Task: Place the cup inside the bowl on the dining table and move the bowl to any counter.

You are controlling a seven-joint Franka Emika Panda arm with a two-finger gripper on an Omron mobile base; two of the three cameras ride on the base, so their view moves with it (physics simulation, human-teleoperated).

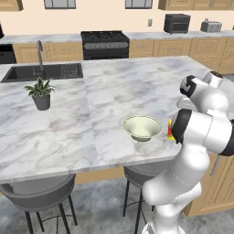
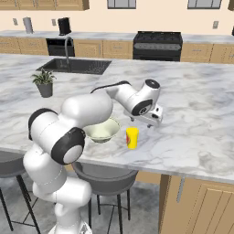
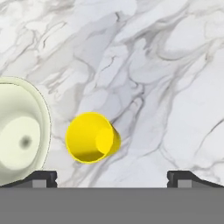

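Cream wall (image 1: 91,18) along the top of the frame, black stove (image 1: 105,44) at upper centre, sink (image 1: 43,71) upper left, grey stools (image 1: 39,194) below, grey floor (image 1: 100,205).

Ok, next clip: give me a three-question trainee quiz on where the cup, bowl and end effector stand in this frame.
1. True or false: the small yellow cup already sits inside the wide pale cream-green bowl.
2. Multiple choice: the end effector is A) shut on the cup, B) open above the cup, C) shut on the bowl.
3. Fill in: cup and bowl both stand on the white-and-grey veined marble ____ table.

Key:
1. False; the cup stands upright beside the bowl, apart from it.
2. B
3. dining
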